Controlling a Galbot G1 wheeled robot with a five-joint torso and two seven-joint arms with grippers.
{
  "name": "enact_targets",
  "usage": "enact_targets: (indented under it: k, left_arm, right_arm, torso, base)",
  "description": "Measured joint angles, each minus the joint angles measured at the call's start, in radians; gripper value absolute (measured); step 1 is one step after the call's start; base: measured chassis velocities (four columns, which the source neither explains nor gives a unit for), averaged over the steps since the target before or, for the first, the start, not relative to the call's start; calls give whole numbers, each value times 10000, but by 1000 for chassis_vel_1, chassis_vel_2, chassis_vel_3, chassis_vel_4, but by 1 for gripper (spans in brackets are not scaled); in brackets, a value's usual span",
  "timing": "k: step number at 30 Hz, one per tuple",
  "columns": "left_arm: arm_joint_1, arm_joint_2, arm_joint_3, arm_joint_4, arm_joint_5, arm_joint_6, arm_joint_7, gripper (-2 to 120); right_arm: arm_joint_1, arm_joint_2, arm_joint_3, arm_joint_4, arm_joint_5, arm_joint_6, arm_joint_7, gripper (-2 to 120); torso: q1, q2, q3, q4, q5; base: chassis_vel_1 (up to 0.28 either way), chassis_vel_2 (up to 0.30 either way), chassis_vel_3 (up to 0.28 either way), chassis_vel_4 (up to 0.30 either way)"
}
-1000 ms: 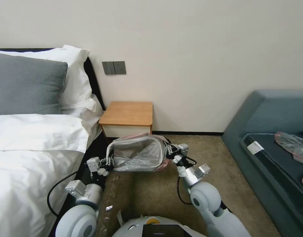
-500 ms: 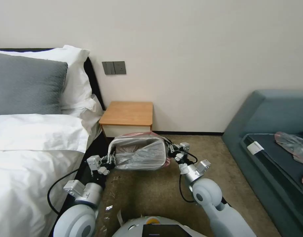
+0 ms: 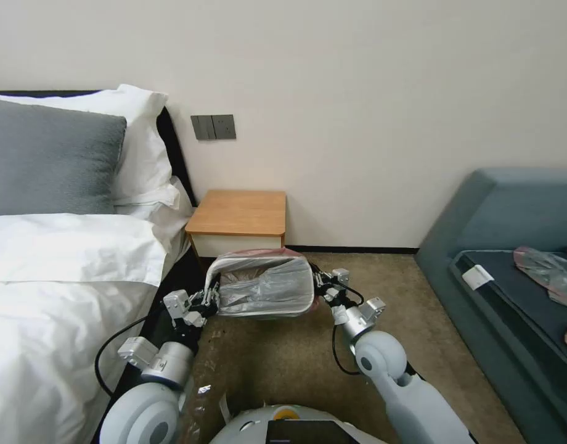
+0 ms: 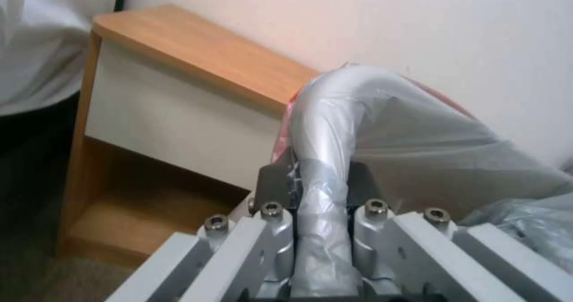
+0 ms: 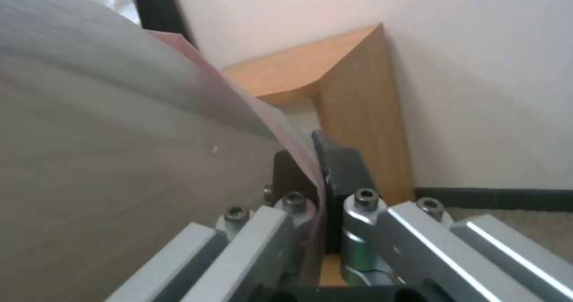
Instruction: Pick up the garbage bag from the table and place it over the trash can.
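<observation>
Head view, lower centre: the garbage bag (image 3: 265, 287) is stretched wide betw. both grippers, mouth open, pink rim along the top edge. It hangs just in front of and below the bench (image 3: 239, 213), which sits mid-frame against the wall, top bare. The bag looks pulled over a pale rounded rim at its left corner; can't tell for sure that this is the trash can.

Left gripper (image 3: 208, 300) is at the bag's left end, lower left of centre. In the left wrist view the left gripper (image 4: 322, 190) is clamped on a bunched strip of the garbage bag (image 4: 382, 127), w/ the bench (image 4: 197, 56) drawer front and open shelf behind it.

Right gripper (image 3: 319, 285) is at the bag's right end. In the right wrist view the right gripper (image 5: 319, 181) is pinched tight on the pink edge of the garbage bag (image 5: 119, 127), the bench (image 5: 358, 105) side panel just beyond.

Bed (image 3: 61, 259) fills the left of frame, sofa (image 3: 505, 222) the right.
</observation>
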Motion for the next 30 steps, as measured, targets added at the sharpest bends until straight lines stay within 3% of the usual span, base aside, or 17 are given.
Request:
enact_targets:
  k: [2,8,10,18,30]
  left_arm:
    - [-11,1,-4,-1,-238,8,-49,5]
    - [-77,-9,-27,-4,-460,18,-208,5]
    - [-137,-15,-83,13,-399,6,-305,5]
    - [-347,54,-401,376,81,-300,-584,5]
    - [-425,-129,-347,695,365,-431,-1033,5]
  right_arm:
    - [95,-24,32,-146,-99,114,-57,9]
    - [-9,-47,39,-177,-482,238,-121,13]
    - [-350,-66,34,108,-490,154,-5,25]
    - [-1005,-276,10,952,-295,76,170,47]
    - [-1897,-378,159,2532,2,139,323,96]
  torso:
    - [0,0,0,0,0]
    - [0,0,0,1,0]
    - [0,0,0,-2,0]
    - [0,-1,0,-1,-2]
    - [0,0,-1,0,-1]
  base:
    - [0,0,0,0]
    - [0,0,0,0]
    - [0,0,0,0]
    - [0,0,0,0]
    - [0,0,0,0]
